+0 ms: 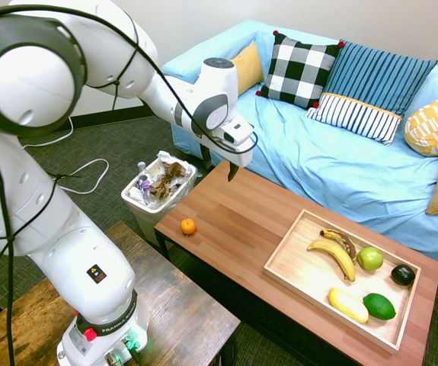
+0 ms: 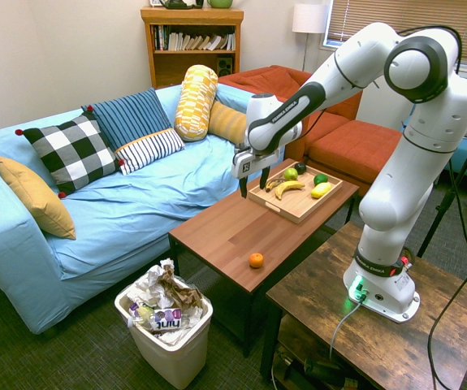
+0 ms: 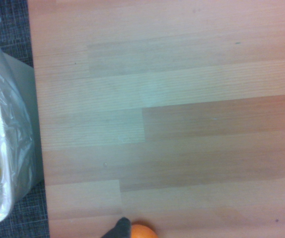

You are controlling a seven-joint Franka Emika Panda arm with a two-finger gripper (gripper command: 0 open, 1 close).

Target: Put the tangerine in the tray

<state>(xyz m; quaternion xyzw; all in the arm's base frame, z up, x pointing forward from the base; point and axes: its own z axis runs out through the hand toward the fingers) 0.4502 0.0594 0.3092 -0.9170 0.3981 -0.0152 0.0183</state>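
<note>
The tangerine [image 1: 188, 226] [image 2: 256, 260] is a small orange ball lying near the corner of the reddish wooden coffee table [image 1: 241, 229] closest to the waste bin. It also peeks in at the edge of the wrist view [image 3: 141, 231]. My gripper [image 1: 217, 163] [image 2: 252, 182] hangs open and empty high above the bin end of the table, nearly over the fruit. The light-wood tray [image 1: 289, 259] [image 2: 294, 205] rests at the table's other end and holds bananas, a green apple, a lime, a yellow fruit and a dark one.
A white waste bin [image 1: 158, 191] [image 2: 165, 321] full of rubbish stands on the floor by the table's end. The blue sofa [image 1: 356, 160] with pillows runs along the table's far side. A dark wooden table [image 1: 165, 320] bears the arm.
</note>
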